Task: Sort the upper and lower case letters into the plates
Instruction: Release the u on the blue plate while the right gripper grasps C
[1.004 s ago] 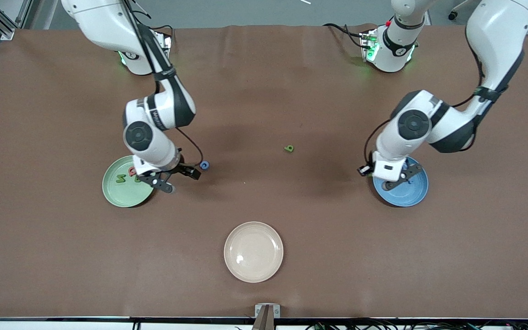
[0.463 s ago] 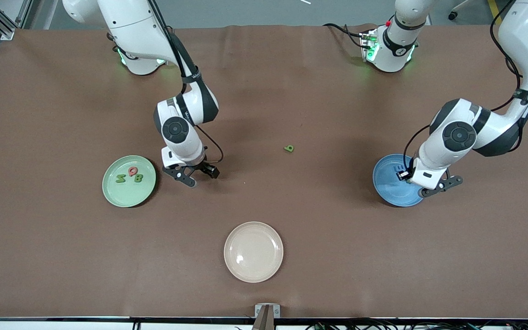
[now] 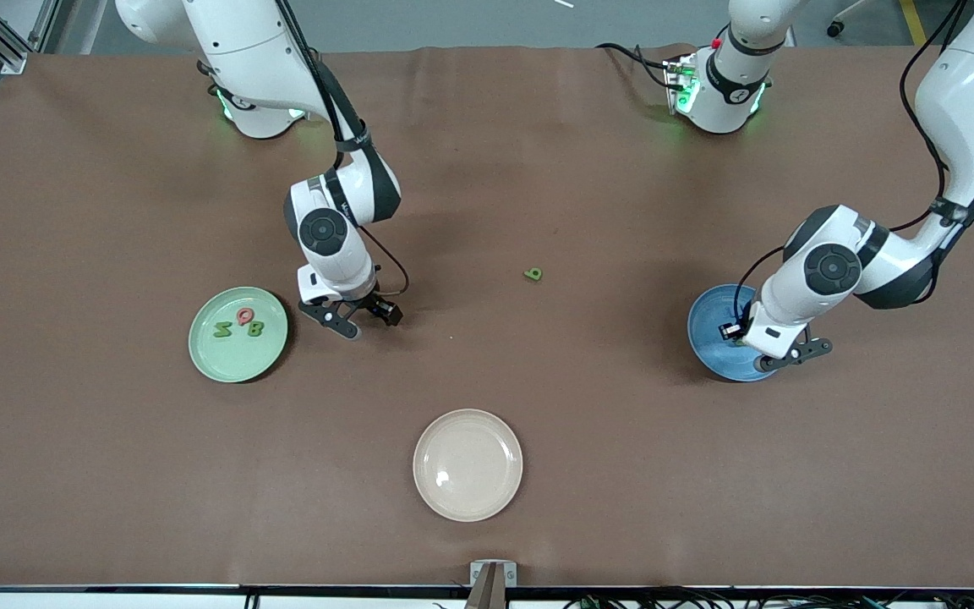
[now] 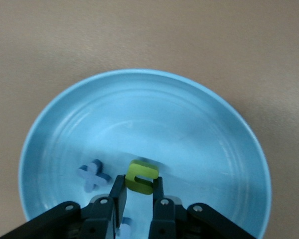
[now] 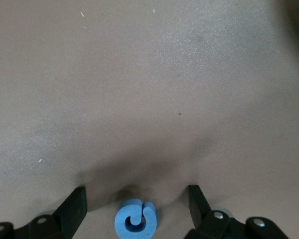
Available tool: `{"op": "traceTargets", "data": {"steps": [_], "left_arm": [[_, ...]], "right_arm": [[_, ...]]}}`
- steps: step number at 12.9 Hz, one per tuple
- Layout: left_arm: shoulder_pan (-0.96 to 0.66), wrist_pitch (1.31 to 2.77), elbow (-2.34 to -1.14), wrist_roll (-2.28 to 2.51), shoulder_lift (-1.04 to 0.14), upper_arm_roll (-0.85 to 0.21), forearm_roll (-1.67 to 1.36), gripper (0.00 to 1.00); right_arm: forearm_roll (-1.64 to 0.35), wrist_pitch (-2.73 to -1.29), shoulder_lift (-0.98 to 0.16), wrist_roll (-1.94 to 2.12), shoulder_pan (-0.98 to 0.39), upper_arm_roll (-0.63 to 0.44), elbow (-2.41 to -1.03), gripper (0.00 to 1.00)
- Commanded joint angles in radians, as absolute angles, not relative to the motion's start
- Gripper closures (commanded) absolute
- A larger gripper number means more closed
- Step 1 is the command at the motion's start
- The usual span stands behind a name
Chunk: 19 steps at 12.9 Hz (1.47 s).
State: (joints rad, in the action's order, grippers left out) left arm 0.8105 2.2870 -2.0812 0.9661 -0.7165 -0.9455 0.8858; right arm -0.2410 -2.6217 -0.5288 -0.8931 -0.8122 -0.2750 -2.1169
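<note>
1. Table (image 3: 115, 474): brown mat. A cream plate (image 3: 467, 464) sits nearest the front camera and holds nothing; it is no sorting target.
2. Green plate (image 3: 238, 334), toward the right arm's end: holds a green N (image 3: 222, 329), a red Q (image 3: 243, 315) and a green B (image 3: 256, 329), so it serves as the capitals plate.
3. Blue plate (image 4: 65, 129), toward the left arm's end: the left wrist view shows a blue x (image 4: 93, 175) lying in it, plus another small pale blue piece half hidden under the fingers; I cannot tell which letter.
4. Left gripper (image 4: 139, 191): over the blue plate, clenched on a small green letter (image 4: 142, 177). Step in hand, as I judge it: delivering this lowercase letter. Next move calls for releasing it over a bare part of the plate, clear of the blue x.
5. Right gripper (image 5: 136, 195): low over the mat just beside the green plate, fingers spread wide, with the blue G (image 5: 135, 221) lying on the mat between them, not gripped. Next move calls for settling lower, pinching the G squarely, then carrying it into the green plate.
6. One green letter (image 3: 533, 274) lies alone mid-table, well apart from both grippers, unsorted.
</note>
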Motion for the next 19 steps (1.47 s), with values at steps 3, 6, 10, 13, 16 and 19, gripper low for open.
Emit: {"op": "traceTargets", "data": {"steps": [3,6,10,13,16,19], "left_arm": [[0.781,2.293,-2.059,0.982,-0.735,-0.924,0.916,0.87],[0.764,2.299,-2.052,0.982,-0.735,-0.900,0.914,0.82],[0.769,2.292,-2.040,0.973,-0.704,-0.911,0.901,0.04],[0.779,2.208,-2.039,0.982,-0.640,-0.997,0.809,0.01],[0.776,2.129,-2.039,1.084,-0.594,-1.101,0.695,0.01],[0.689,2.108,-2.040,1.363,-0.604,-1.158,0.693,0.01]], "right_arm": [[-0.268,-2.629,-0.472,-0.900,-0.831,-0.282,-2.181,0.22],[-0.268,-2.628,-0.463,-0.900,-0.831,-0.282,-2.181,0.29],[-0.272,-2.628,-0.463,-0.902,-0.831,-0.282,-2.181,0.39],[-0.272,-2.629,-0.465,-0.902,-0.831,-0.282,-2.180,0.62],[-0.272,-2.625,-0.466,-0.899,-0.831,-0.282,-2.175,0.97],[-0.270,-2.573,-0.442,-0.876,-0.815,-0.288,-2.154,1.00]]}}
